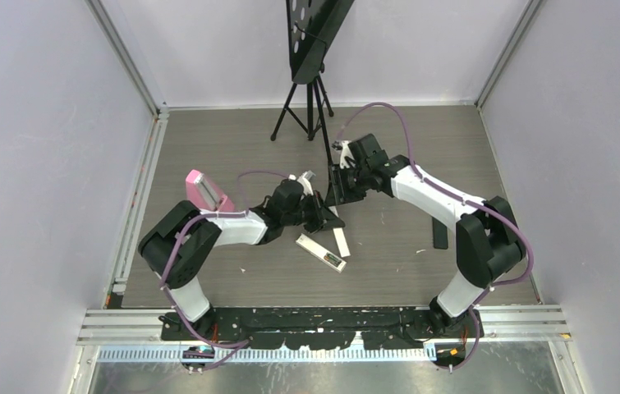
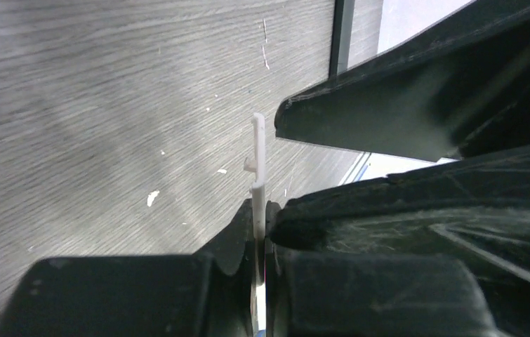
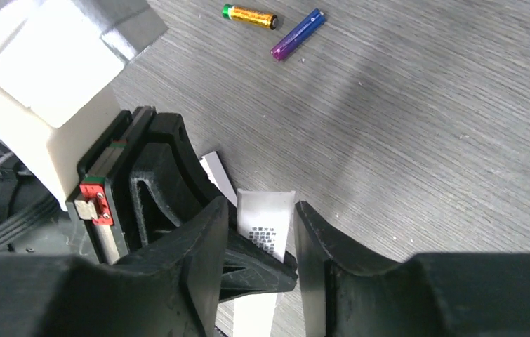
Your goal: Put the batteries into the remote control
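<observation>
My left gripper (image 2: pixel 263 217) is shut on a thin white battery cover (image 2: pixel 258 151), seen edge-on in the left wrist view. In the right wrist view the same cover (image 3: pixel 265 221) shows its printed face. My right gripper (image 3: pixel 262 207) stands open with a jaw on either side of it and a narrow gap on each side. An orange-yellow battery (image 3: pixel 249 16) and a purple battery (image 3: pixel 297 34) lie together on the table beyond. The white remote control (image 1: pixel 320 252) lies just in front of both grippers (image 1: pixel 328 220) (image 1: pixel 341 190), which meet at mid-table.
A pink block (image 1: pixel 208 190) rests beside the left arm. A black tripod stand (image 1: pixel 310 107) rises behind the grippers. A small black bar (image 1: pixel 440 236) lies near the right arm's elbow. White walls enclose the wood-grain table (image 1: pixel 232 271).
</observation>
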Available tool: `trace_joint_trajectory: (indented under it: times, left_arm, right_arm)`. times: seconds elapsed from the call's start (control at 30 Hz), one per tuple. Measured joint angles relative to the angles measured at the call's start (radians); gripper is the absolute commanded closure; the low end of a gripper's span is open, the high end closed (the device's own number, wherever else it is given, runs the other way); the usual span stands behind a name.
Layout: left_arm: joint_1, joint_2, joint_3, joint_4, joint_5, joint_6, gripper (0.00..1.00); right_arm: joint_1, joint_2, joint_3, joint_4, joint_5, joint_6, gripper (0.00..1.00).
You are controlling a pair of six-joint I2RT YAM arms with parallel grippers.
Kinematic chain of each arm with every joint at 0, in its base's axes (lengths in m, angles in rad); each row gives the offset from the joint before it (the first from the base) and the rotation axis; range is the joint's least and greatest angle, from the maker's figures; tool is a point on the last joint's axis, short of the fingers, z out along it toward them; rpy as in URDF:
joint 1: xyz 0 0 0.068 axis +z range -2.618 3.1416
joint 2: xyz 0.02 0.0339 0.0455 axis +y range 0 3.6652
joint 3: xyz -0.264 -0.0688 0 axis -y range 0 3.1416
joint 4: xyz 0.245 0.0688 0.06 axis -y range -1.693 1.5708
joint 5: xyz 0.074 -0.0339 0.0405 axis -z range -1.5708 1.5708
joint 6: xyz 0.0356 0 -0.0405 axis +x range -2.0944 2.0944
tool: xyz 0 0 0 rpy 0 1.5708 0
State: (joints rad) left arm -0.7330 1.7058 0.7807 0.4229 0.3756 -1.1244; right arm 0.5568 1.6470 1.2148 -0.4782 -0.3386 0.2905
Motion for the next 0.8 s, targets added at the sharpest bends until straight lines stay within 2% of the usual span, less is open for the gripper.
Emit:
trace_joint_trajectory:
  times: [0.1, 0.2, 0.37, 0.57, 0.73, 0.8]
  left_arm:
    - [-0.002, 0.011, -0.003, 0.019, 0.012, -0.022, 1.00]
    - [-0.002, 0.011, -0.013, 0.042, 0.012, -0.040, 1.00]
    - [-0.002, -0.003, -0.028, 0.068, -0.007, -0.063, 1.00]
    - [-0.002, -0.073, -0.047, 0.109, -0.097, -0.101, 1.00]
    - [-0.002, -0.160, -0.048, 0.129, -0.197, -0.108, 1.00]
    - [-0.002, -0.192, -0.052, 0.142, -0.234, -0.116, 1.00]
  right_arm:
    - [-0.006, -0.003, -0.002, 0.001, 0.031, 0.026, 0.27]
    - [-0.013, -0.027, -0.014, 0.005, 0.074, 0.077, 0.21]
    - [-0.010, -0.158, -0.101, 0.065, 0.103, 0.237, 0.20]
    - [-0.001, -0.433, -0.345, 0.240, 0.153, 0.565, 0.20]
    - [-0.002, -0.622, -0.453, 0.261, 0.217, 0.764, 0.20]
    - [-0.002, -0.676, -0.473, 0.268, 0.227, 0.832, 0.24]
